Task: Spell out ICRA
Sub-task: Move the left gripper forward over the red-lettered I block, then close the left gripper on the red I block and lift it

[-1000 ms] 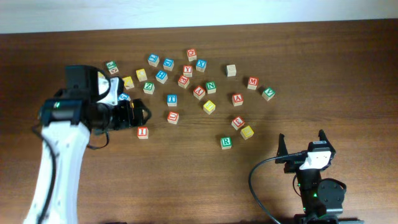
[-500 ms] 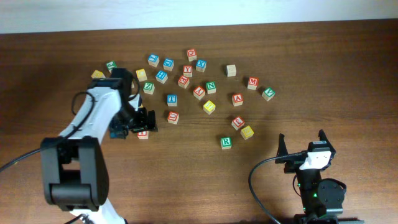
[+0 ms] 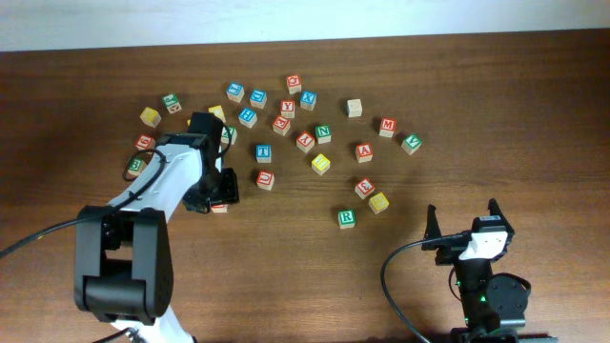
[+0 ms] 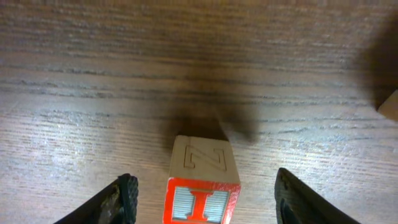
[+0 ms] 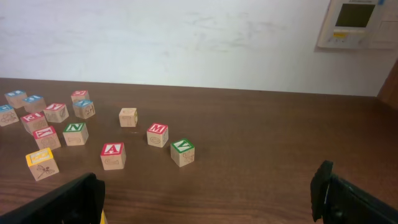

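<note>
ICRA's opening letter, the red I cube (image 4: 201, 186), lies on the table (image 3: 515, 105), bracketed by the left gripper (image 4: 208, 200). Its jaws are set apart, gaps either side, apparently for a grasp. The right gripper (image 5: 208, 193) is parked wide open. Those gaps are shown only by the left wrist view; overhead the cube is largely hidden, while the R cube (image 3: 346, 217) and A cube (image 3: 364, 151) are revealed.

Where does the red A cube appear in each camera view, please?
Overhead: A cube, right of centre, below-left of the M cube.
Left wrist: not in it.
Right wrist: A cube lower left, M cube to its right.
Shared landmark: the M cube, in overhead and right wrist only.
</note>
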